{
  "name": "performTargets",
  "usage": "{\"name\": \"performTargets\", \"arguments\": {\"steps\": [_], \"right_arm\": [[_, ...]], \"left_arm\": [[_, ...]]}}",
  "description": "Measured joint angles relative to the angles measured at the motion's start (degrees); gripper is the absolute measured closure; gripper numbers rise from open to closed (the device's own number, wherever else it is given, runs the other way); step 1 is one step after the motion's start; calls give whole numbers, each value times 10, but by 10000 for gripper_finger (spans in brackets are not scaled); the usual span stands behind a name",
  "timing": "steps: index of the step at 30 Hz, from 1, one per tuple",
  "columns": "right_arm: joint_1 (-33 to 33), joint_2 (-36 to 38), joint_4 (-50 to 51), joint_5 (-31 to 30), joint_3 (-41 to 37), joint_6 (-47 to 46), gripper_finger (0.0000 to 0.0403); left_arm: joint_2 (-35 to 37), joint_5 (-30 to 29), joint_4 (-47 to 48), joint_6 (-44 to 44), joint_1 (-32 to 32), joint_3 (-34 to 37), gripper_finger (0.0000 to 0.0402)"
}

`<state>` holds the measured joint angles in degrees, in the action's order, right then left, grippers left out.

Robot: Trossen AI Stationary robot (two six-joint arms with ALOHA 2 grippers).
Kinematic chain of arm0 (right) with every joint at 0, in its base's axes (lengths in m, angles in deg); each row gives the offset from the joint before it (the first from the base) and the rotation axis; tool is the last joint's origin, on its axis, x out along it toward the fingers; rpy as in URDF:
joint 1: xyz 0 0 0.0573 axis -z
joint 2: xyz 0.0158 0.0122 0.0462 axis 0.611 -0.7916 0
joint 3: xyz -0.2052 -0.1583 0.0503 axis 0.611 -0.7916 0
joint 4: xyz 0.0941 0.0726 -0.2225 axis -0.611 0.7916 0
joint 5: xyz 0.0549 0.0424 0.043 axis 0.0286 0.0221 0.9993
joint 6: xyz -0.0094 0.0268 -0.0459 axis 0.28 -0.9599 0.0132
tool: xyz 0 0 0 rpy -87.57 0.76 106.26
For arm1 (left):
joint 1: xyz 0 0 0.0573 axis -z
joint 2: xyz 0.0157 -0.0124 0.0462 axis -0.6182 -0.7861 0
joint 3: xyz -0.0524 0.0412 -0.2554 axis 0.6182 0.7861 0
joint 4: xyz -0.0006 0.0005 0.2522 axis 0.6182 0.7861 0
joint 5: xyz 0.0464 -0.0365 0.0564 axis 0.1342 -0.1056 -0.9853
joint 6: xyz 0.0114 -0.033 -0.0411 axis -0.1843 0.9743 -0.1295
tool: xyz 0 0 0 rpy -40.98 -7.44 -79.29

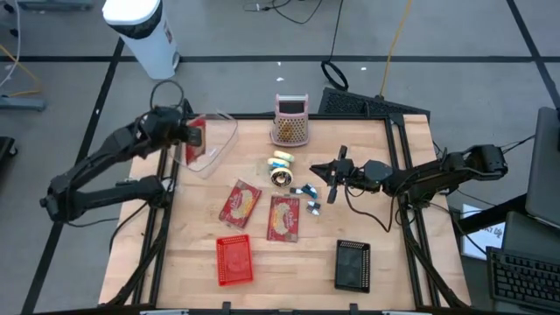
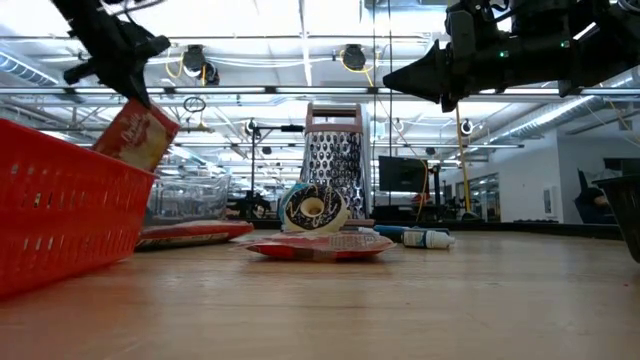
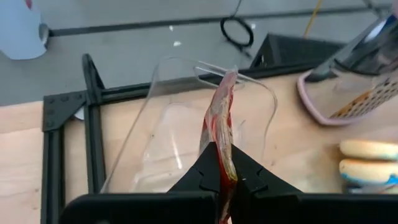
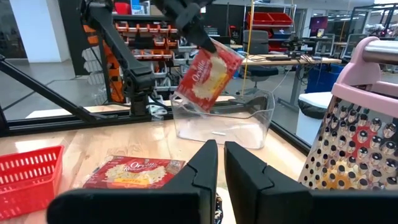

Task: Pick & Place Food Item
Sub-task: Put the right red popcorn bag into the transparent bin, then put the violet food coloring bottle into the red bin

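A red popcorn packet (image 4: pixel 208 74) hangs over a clear plastic container (image 4: pixel 224 121) at the table's far left, with my left gripper (image 3: pixel 221 177) shut on it. Two more red packets (image 1: pixel 239 203) (image 1: pixel 283 217) lie flat mid-table. In the low view the held packet (image 2: pixel 135 135) shows tilted below my left gripper (image 2: pixel 120 60). My right gripper (image 4: pixel 221 168) is shut and holds nothing; it hovers level right of centre, above small items. My left gripper pinches the packet's top edge (image 4: pixel 210 46) between its two fingers. The fingers slant down from the table's left. In the left wrist view the packet (image 3: pixel 221 124) runs edge-on out from the fingers. It hangs tilted, lifted clear, above the container's opening.
A pink-handled grater (image 1: pixel 290 120) stands at the far middle. A tape roll (image 1: pixel 280 178), yellow pieces (image 1: pixel 280 159) and small blue-white items (image 1: pixel 308 191) lie mid-table. A red basket (image 1: pixel 234 261) and a black basket (image 1: pixel 353 264) sit near the front edge.
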<state>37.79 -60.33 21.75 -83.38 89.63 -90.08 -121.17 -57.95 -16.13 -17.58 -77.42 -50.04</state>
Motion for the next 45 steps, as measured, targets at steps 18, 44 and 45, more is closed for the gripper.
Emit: {"name": "performTargets", "arguments": {"steps": [18,44,45], "right_arm": [[0,0,3,-1,0,2,385],[0,0,3,-1,0,2,385],[0,0,3,-1,0,2,385]], "left_arm": [[-313,95,-15,-152,-67,-70,390],[-266,61,19,-212,-32,-166,110],[-246,74,0,-216,-22,-171,108]]}}
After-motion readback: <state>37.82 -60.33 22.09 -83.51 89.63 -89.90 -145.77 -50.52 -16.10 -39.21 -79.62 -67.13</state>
